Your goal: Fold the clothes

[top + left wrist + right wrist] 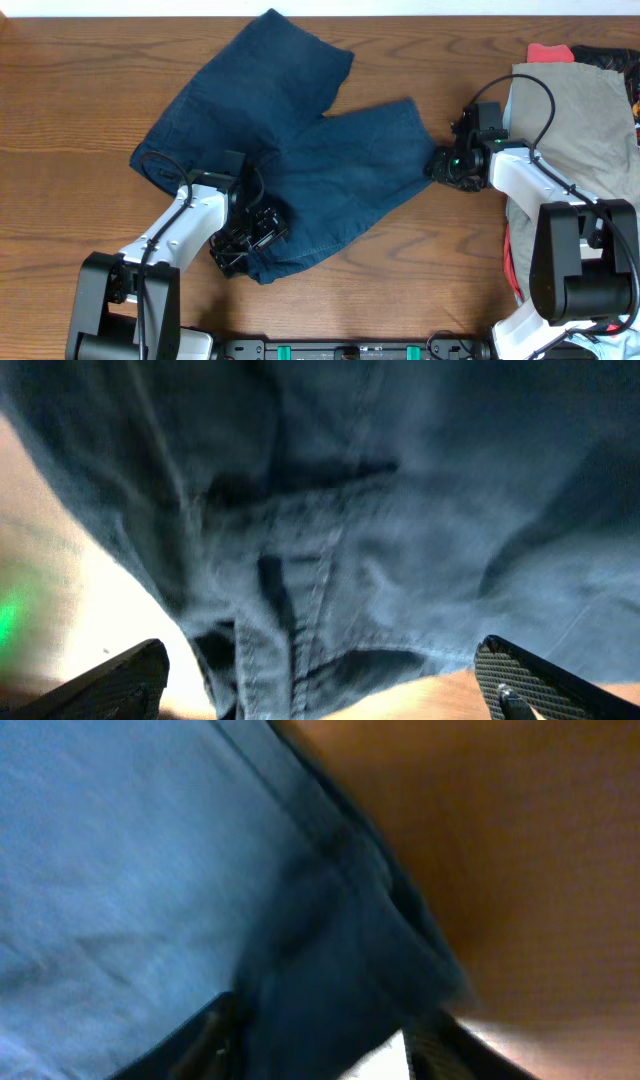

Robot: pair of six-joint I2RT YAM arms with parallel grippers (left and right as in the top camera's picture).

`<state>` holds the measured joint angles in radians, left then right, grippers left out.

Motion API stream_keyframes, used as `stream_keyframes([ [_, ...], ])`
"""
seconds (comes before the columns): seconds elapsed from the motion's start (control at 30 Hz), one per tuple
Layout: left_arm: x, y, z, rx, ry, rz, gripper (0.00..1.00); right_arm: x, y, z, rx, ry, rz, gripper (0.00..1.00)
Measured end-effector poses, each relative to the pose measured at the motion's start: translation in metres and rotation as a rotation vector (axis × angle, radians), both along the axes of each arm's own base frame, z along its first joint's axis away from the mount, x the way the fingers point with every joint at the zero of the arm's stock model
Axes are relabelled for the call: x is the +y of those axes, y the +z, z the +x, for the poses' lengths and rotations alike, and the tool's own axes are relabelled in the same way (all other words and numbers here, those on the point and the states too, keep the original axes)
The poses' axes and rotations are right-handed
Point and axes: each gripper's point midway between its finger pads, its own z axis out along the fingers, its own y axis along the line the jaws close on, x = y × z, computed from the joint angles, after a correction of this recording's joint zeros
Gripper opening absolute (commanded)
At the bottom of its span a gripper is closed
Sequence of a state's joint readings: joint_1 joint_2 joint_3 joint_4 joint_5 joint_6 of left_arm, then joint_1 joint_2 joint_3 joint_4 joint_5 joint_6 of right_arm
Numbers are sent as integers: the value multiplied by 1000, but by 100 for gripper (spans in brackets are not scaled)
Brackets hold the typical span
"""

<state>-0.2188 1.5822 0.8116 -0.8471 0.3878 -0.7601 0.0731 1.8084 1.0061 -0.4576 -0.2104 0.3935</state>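
Navy shorts (pixel 310 150) stretch diagonally between arms: right gripper (pixel 440 166) closing on the leg-hem corner, left gripper (pixel 250 240) splayed at the waistband.

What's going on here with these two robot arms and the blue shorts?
Two arms are working on a pair of navy shorts lying spread and rumpled on the wooden table, not yet folded. The left gripper sits over the waistband end, fingers wide open. The right gripper has a leg hem between its fingers, though blur hides whether it is clamped. A khaki-grey garment waits in a pile at the right.
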Motion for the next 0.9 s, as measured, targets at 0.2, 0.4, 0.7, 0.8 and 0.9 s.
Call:
stream_keyframes([
  [0.2, 2, -3, 18, -81, -9, 16, 92, -17, 1, -5, 23, -49, -58, 1],
  [0.4, 1, -5, 30, -143, -45, 14, 92, -66, 39, -45, 93, -159, -187, 1],
  [0.7, 5, -5, 51, -223, -30, 7, 90, -99, 74, -110, 229, -223, -298, 1],
  [0.8, 11, -3, 69, -286, 8, 2, 70, -100, 73, -116, 254, -220, -306, 1],
  [0.9, 17, -2, 85, -350, 25, 14, 60, -100, 74, -117, 254, -220, -308, 1],
])
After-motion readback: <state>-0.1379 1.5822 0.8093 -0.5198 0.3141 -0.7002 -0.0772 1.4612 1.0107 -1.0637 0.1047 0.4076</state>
